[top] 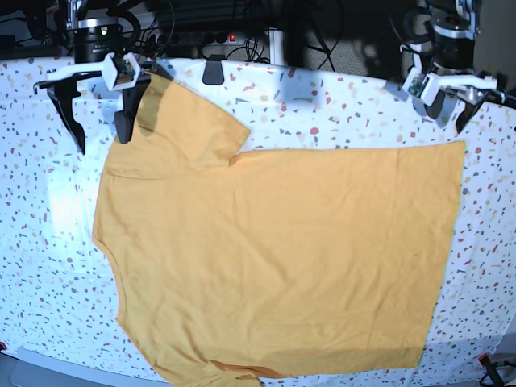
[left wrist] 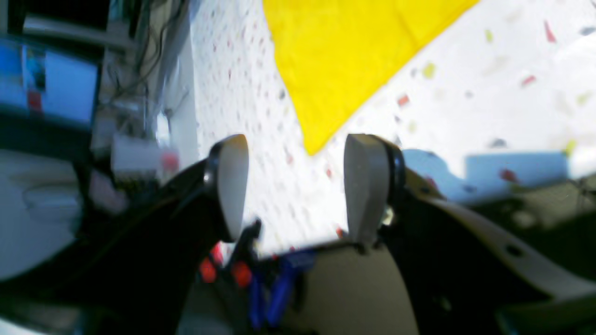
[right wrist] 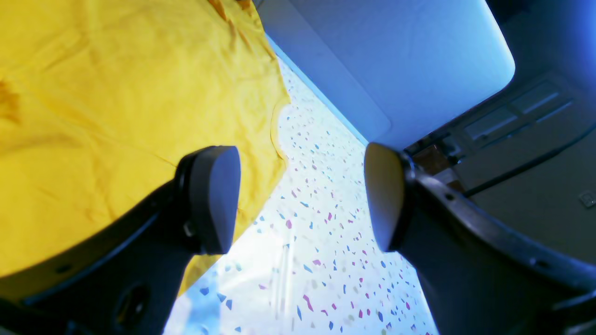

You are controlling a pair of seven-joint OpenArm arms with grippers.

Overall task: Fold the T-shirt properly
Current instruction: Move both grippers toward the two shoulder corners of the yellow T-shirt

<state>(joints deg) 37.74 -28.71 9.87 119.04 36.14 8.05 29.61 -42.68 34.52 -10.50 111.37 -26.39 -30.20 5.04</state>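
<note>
The mustard yellow T-shirt (top: pixel 282 250) lies spread flat on the white speckled cloth (top: pixel 322 105), neck to the left, hem to the right, one sleeve (top: pixel 189 121) pointing to the far left. My right gripper (top: pixel 101 139) hovers open and empty over the sleeve's outer edge; in the right wrist view (right wrist: pixel 300 197) one finger is over the shirt (right wrist: pixel 116 93), the other over cloth. My left gripper (top: pixel 451 121) is open and empty just beyond the far hem corner; in the left wrist view (left wrist: pixel 298 186) that corner (left wrist: pixel 335 60) lies ahead of the fingers.
The cloth's far edge runs along the table's back, with a black clamp (top: pixel 214 71) and cables behind it. A lit monitor (left wrist: pixel 46 83) stands off the table by the left arm. The near sleeve reaches the table's front edge (top: pixel 193 375).
</note>
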